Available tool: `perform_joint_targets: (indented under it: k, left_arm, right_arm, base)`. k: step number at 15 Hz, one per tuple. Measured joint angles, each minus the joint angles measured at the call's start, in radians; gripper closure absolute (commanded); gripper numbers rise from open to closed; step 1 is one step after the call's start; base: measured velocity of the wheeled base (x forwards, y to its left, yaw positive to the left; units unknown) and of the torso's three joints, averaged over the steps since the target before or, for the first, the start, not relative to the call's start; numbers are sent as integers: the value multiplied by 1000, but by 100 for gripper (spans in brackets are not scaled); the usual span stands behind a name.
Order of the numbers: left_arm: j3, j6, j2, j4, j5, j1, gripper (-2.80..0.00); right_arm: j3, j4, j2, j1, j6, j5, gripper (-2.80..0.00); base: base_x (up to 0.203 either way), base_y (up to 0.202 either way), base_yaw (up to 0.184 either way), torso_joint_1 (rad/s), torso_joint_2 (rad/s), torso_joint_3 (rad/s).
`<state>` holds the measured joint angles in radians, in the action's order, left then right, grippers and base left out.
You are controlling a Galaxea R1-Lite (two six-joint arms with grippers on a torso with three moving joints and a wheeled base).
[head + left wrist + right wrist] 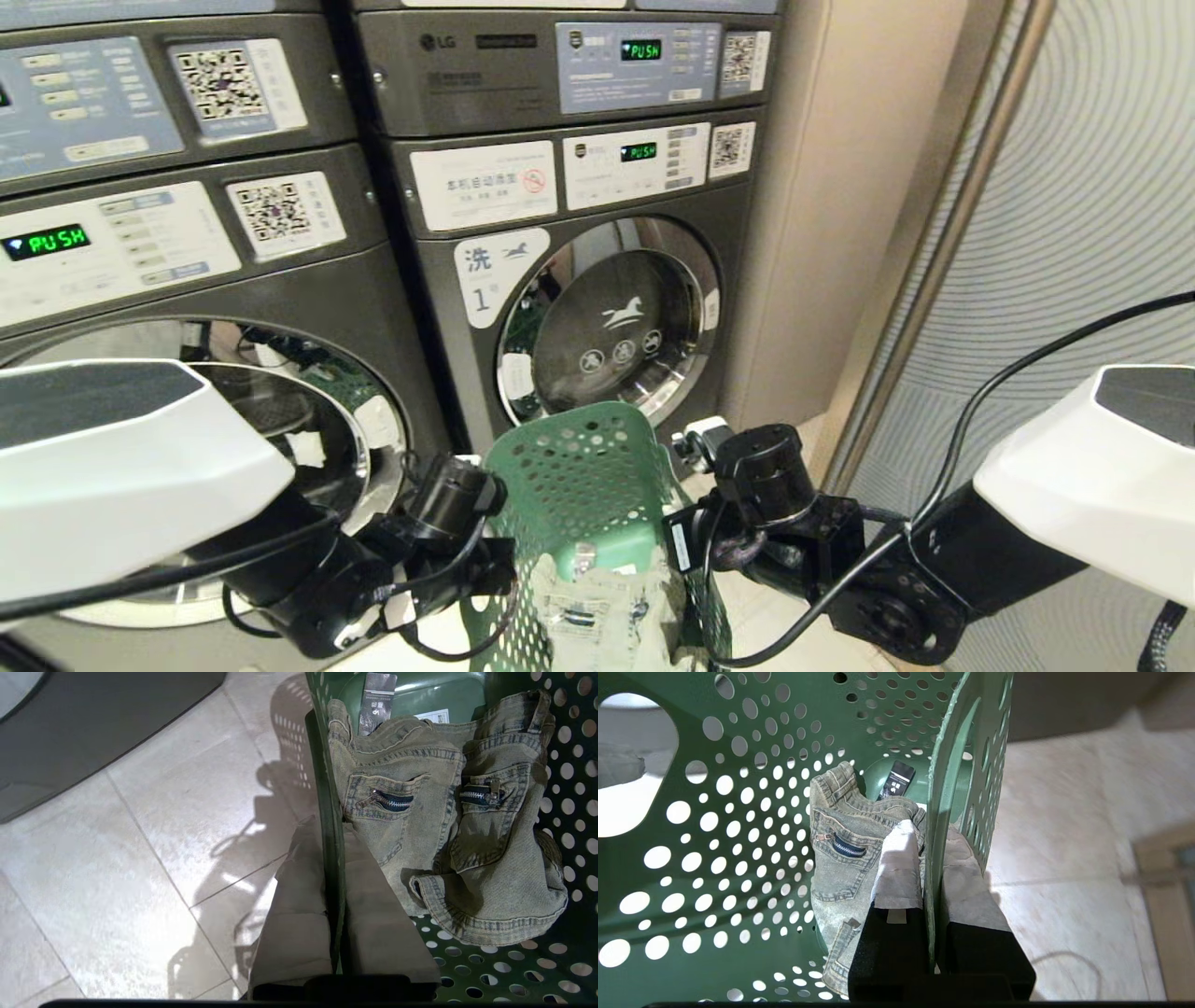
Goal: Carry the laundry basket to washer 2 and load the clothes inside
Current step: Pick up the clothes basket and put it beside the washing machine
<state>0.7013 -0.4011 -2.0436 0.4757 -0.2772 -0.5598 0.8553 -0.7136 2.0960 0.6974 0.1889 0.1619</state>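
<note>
The green perforated laundry basket [579,467] hangs between my two arms in front of the washers. My left gripper [329,830] is shut on the basket's [514,970] left wall rim, one finger inside and one outside. On the opposite wall of the basket [752,742], my right gripper [930,833] is shut on the rim in the same way. The clothes [420,826], a faded garment with dark zippers, lie on the basket floor and also show in the right wrist view [840,868] and the head view [597,607]. No label "2" shows; the left washer [308,308] has its label hidden.
The washer labelled "1" [607,317] stands straight ahead with its door shut. More machines are stacked above. A beige pillar [803,233] and a patterned wall [1074,233] close off the right. Pale floor tiles [140,835] lie below. A black tag [378,700] rests in the basket.
</note>
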Motion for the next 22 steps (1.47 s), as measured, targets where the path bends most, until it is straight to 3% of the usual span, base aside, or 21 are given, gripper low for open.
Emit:
perform_joint_targets:
  k: [13,22]
  left_arm:
    - [-5,0,0,0,-3,0,0]
    - [-16,0,-8,1,-2,0,0]
  right_arm:
    - [-15,-16,0,1,-2,1,0]
    - [-25,-15,0,0,-1,18,0]
  base:
    - [0,-8,167,2,2,1]
    - [0,0,7,0,0,0]
